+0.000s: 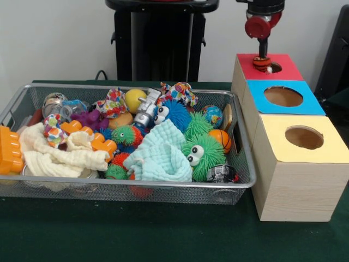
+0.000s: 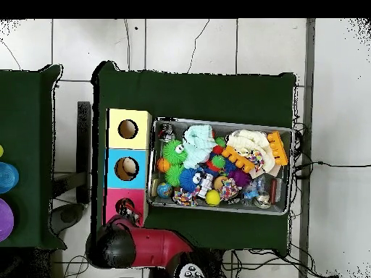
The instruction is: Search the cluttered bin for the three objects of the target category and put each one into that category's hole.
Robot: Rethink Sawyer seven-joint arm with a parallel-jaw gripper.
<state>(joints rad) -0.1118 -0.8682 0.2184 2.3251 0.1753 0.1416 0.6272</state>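
Note:
The wire mesh bin (image 1: 136,184) lies on the green table, full of toys; it also shows in the overhead view (image 2: 217,120). The red-panelled hole (image 1: 275,67) tops the far wooden box, to the right of the bin. My gripper (image 1: 263,59) hangs just over the red panel (image 2: 114,201), at the hole's left edge. It is shut on an orange-brown toy figure (image 1: 262,65) that is low against the panel. In the overhead view the gripper (image 2: 129,211) covers part of the hole. A tan-orange lump (image 1: 121,120) lies in the bin behind a green fuzzy ball; I cannot tell what it is.
A blue-panelled hole (image 1: 283,96) and a yellow-panelled hole (image 1: 304,137) follow in the same row of boxes, nearer the camera. The bin holds green (image 1: 203,155) and blue (image 1: 173,113) fuzzy balls, cloths (image 1: 158,155), orange blocks (image 1: 8,150) and small balls. A second green table (image 2: 29,145) stands beside.

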